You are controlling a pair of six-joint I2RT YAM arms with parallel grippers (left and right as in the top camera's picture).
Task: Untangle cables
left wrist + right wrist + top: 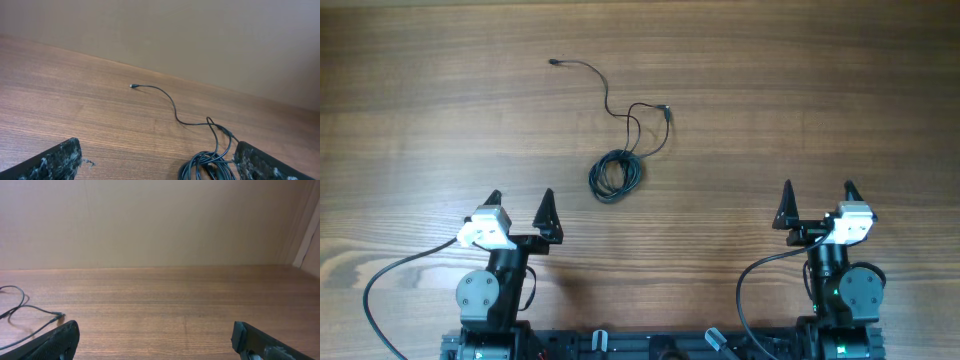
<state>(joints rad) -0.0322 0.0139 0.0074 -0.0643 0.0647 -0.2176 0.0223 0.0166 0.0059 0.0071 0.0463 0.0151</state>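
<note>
At the near edge of the wooden table (pixel 860 90), the left gripper (pixel 520 195) and the right gripper (pixel 818 186) are shown with jaws spread wide, and nothing is gripped by either. Beyond and between them, nearer the left arm, the cables (pixel 616 174) are seen untouched: very thin, black, and wound into a small tight coil. Farther out, loose loops are thrown from that coil. One end is finished in a small plug (pixel 665 110), and a single wavy strand is carried up and leftward to a second plug (pixel 553 62), the farthest point.
</note>
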